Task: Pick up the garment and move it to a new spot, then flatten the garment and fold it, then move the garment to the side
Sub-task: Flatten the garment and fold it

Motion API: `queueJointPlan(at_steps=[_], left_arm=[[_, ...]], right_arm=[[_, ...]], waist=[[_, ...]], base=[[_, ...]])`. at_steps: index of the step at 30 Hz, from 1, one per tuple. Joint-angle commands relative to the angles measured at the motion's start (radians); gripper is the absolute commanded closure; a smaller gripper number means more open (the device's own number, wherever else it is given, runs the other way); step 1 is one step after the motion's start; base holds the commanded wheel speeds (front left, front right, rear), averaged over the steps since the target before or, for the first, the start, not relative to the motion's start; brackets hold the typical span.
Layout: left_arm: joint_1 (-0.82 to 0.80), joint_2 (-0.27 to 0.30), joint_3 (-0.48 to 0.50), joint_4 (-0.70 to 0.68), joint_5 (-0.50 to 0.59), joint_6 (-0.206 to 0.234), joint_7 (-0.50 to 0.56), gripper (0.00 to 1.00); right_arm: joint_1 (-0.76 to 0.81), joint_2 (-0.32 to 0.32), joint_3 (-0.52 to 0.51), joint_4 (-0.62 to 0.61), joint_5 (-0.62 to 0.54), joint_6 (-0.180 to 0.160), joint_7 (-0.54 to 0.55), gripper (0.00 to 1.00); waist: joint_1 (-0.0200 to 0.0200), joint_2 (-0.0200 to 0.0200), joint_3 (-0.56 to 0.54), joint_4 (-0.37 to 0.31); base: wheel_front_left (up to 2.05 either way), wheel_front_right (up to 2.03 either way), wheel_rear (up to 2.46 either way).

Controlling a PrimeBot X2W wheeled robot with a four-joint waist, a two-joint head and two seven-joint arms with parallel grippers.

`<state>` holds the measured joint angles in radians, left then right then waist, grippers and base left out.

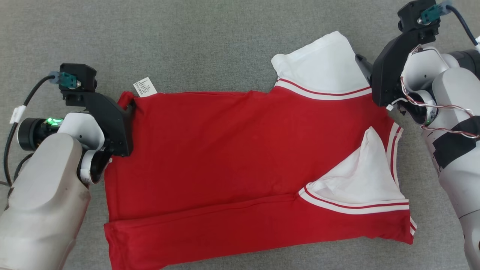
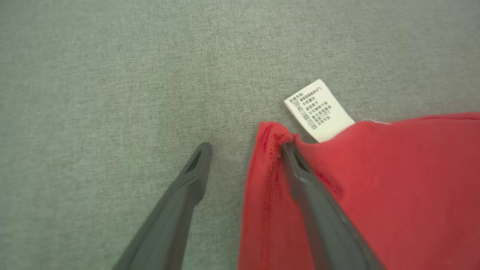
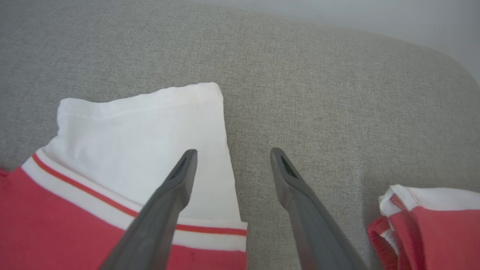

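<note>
Both open: close your left end effector (image 2: 245, 148) on garment (image 1: 225, 150) corner at 10 o'clock, right end effector (image 3: 233, 153) on sleeve (image 3: 142, 123) at 1 o'clock, together, deep.

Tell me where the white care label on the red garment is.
In the head view, the care label sticks out from the red garment at its upper left corner, just beyond the left end effector.

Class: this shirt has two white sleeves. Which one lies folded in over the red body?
The sleeve nearer the robot: it lies on the red body. The far sleeve sticks out onto the grey cloth, beside the right gripper.
</note>
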<state>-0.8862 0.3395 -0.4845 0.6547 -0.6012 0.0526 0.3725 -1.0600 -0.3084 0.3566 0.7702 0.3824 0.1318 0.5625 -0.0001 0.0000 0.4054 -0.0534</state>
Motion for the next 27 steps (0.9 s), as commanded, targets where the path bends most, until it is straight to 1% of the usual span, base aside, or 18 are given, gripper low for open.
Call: queueJointPlan(at_steps=[1, 6, 8, 12, 16, 24, 27], left_arm=[[0.019, -0.009, -0.013, 0.024, 0.001, -0.004, 0.019, 1.0], [0.014, 0.005, -0.001, 0.038, -0.012, 0.001, 0.009, 1.0], [0.009, 0.011, 0.01, 0.031, -0.016, 0.004, -0.005, 1.0], [0.0, 0.023, 0.022, 0.001, -0.024, -0.003, -0.032, 1.0], [-0.004, 0.031, 0.027, -0.02, -0.03, -0.011, -0.047, 1.0], [-0.029, 0.038, 0.055, -0.048, -0.051, 0.016, -0.061, 1.0], [-0.04, 0.036, 0.058, -0.052, -0.05, 0.015, -0.06, 1.0]], right_arm=[[-0.014, -0.003, 0.003, 0.009, 0.009, -0.003, -0.008, 0.0], [-0.039, -0.013, 0.004, 0.036, 0.017, -0.003, -0.035, 0.0], [-0.049, -0.016, 0.003, 0.047, 0.015, -0.003, -0.048, 0.0], [-0.078, -0.019, -0.007, 0.071, 0.006, -0.003, -0.075, 0.0], [-0.106, -0.005, -0.014, 0.105, 0.008, -0.003, -0.075, 0.0], [-0.134, 0.019, 0.013, 0.171, 0.016, -0.003, -0.06, 0.0], [-0.139, 0.031, 0.025, 0.191, 0.017, -0.003, -0.069, 0.0]], waist=[[0.0001, 0.0, 0.003, -0.003], [0.0001, 0.0, 0.014, 0.001], [0.0001, 0.0, 0.021, 0.005], [0.0001, 0.0, 0.042, 0.015], [0.0001, 0.0, 0.06, 0.026], [0.0001, 0.0, 0.096, 0.047], [0.0001, 0.0, 0.106, 0.052]], base=[[0.0, 0.0, 0.0], [0.0, 0.0, 0.0], [0.0, 0.0, 0.0], [0.0, 0.0, 0.0], [0.0, 0.0, 0.0], [0.0, 0.0, 0.0], [0.0, 0.0, 0.0]])
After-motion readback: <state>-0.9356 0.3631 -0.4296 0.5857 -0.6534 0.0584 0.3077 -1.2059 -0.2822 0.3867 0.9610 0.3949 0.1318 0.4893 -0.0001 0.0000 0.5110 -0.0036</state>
